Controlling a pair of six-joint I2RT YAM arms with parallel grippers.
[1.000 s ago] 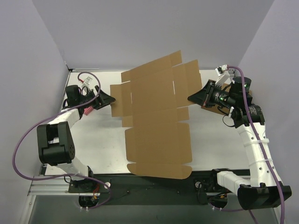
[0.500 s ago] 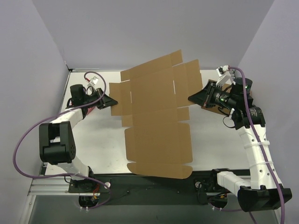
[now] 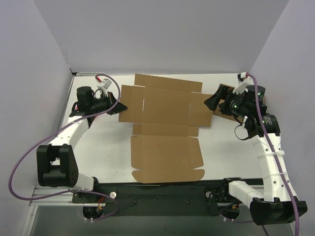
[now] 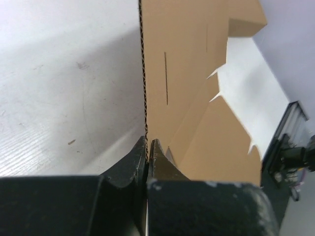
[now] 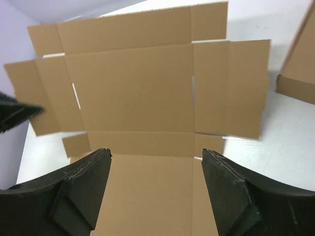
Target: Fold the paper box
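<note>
- Box is spread as a flat, unfolded sheet on the counter, about midway between the two arms.
- Its long axis is run from near to far. The rounded tuck panel is pointed at the arm bases and the narrow end strip at the far wall. The side flaps are spread left and right across the far half.
- The left tool is clamped shut on the outer edge of the left flap, with the cardboard pinched between its jaws.
- The right tool is held wide open just off the right flap, and nothing is gripped in it.
- With only one side held, the sheet could be swung or dragged about the left pinch point if that arm is moved, and its alignment would be lost.
- The pinched flap could be creased off its score line, or torn at the nearby slit, if it is pulled hard or lifted too steeply.
- A fold could be started along the wrong crease, since no panel is pressed down by the right tool.
- The second box, just right of the right tool, could be knocked if that arm is swung outward.
</note>
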